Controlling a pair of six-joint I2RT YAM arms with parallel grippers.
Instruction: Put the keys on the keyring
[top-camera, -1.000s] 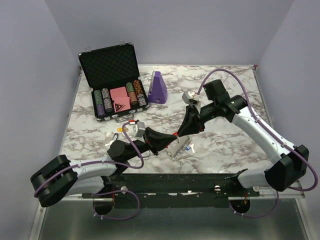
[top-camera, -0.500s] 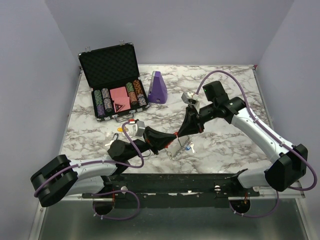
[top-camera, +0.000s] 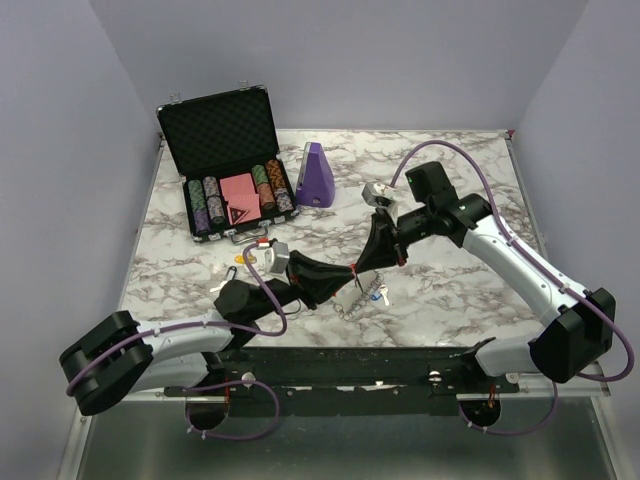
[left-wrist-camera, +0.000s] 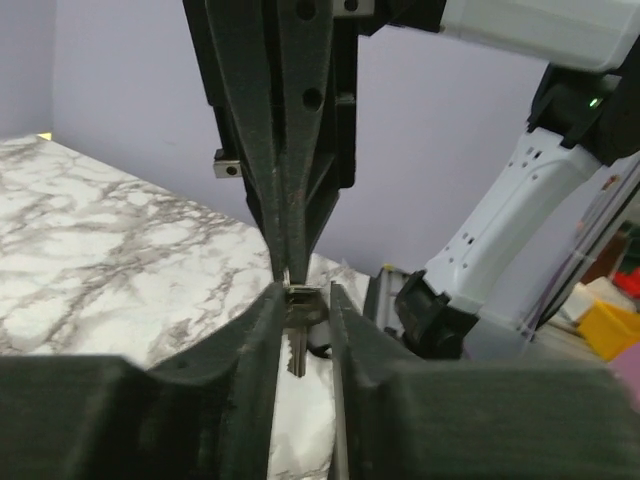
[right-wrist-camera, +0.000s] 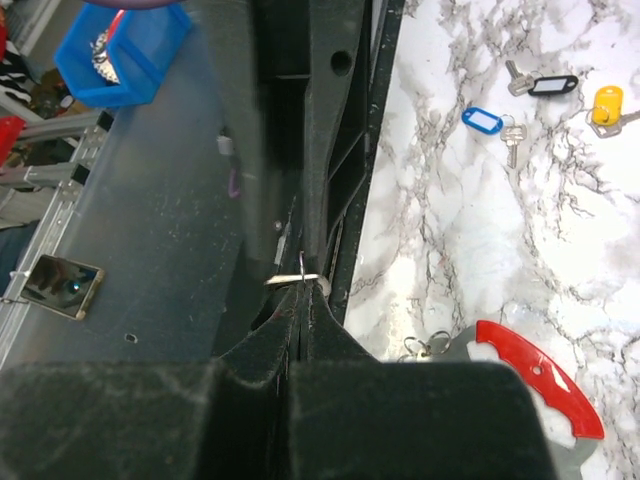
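The left arm stretches low from the near left corner toward the middle of the table (top-camera: 455, 295). The left gripper (top-camera: 343, 279) lies almost level and points right. The right arm arcs up from the near right corner and bends back, so the right gripper (top-camera: 362, 266) points down and to the left and meets the left one tip to tip.

The left jaws stand slightly apart, with a small silvery key (left-wrist-camera: 296, 345) hanging blade down in the gap. The right jaws are pressed together, coming down from above and pinching the top of that key.

The keyring (right-wrist-camera: 535, 372) lies on the table just beside the two grippers, red arc up and chain trailing nearby. Three loose keys rest well to the left: a blue-tagged key (right-wrist-camera: 482, 120), a black-tagged key (right-wrist-camera: 553, 85) and a yellow-tagged key (right-wrist-camera: 607, 105). An open case of poker chips (top-camera: 222, 140) and a purple wedge-shaped object (top-camera: 317, 175) stand at the far left, apart from both arms.
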